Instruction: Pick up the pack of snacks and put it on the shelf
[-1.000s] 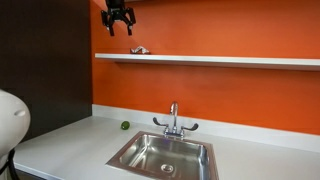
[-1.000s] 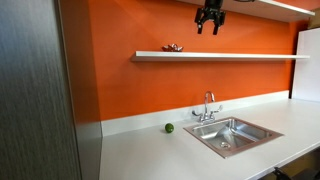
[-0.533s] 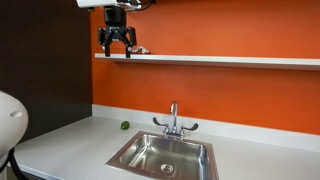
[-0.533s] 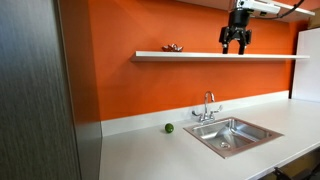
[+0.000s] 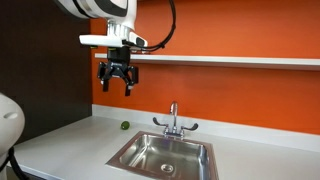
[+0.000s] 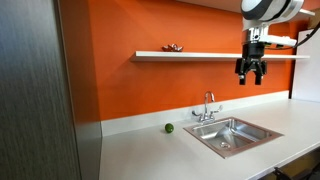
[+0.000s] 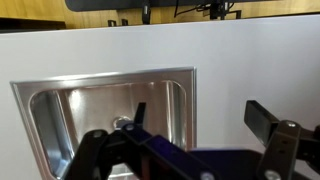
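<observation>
The pack of snacks lies on the white wall shelf, near its end. In an exterior view the shelf shows, but the arm hides the pack. My gripper hangs open and empty in the air, below shelf level and above the counter, well apart from the pack. In the wrist view the two fingers are spread wide with nothing between them, looking down on the sink.
A steel sink with a faucet is set in the white counter. A small green round object lies by the orange wall. A dark panel stands at the counter's end.
My gripper has come down from above the shelf to below shelf level and moved out from the wall. It stays open and empty. The pack has not moved.
</observation>
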`<control>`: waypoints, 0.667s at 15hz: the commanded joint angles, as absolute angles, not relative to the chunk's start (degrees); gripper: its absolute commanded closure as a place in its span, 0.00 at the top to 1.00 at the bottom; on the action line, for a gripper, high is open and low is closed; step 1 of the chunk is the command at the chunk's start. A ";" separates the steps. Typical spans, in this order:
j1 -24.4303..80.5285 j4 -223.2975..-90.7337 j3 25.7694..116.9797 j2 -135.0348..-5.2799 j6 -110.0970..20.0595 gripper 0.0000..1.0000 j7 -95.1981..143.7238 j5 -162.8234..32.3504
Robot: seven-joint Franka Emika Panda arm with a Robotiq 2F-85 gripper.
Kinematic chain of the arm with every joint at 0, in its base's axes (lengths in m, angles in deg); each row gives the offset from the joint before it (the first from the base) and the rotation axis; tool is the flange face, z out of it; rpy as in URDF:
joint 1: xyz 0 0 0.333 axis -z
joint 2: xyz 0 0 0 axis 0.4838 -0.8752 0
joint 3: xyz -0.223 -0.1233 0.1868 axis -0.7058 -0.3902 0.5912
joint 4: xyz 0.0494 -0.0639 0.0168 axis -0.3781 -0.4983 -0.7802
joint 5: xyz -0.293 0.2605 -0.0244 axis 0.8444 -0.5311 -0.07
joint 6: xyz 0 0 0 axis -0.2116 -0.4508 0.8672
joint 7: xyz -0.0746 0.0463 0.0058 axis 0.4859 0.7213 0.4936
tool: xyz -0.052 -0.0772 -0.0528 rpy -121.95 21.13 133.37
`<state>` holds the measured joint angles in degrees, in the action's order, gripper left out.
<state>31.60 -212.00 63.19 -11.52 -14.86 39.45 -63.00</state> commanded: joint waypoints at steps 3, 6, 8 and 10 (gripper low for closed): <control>35.23 -221.03 60.51 -12.85 -25.16 1.00 43.30 -60.42; 36.03 -223.62 59.22 -15.74 -29.82 1.00 44.57 -60.64; 36.44 -224.92 58.95 -17.74 -32.12 1.00 45.13 -60.62; 36.42 -223.81 58.73 -21.19 -33.33 1.00 45.98 -60.98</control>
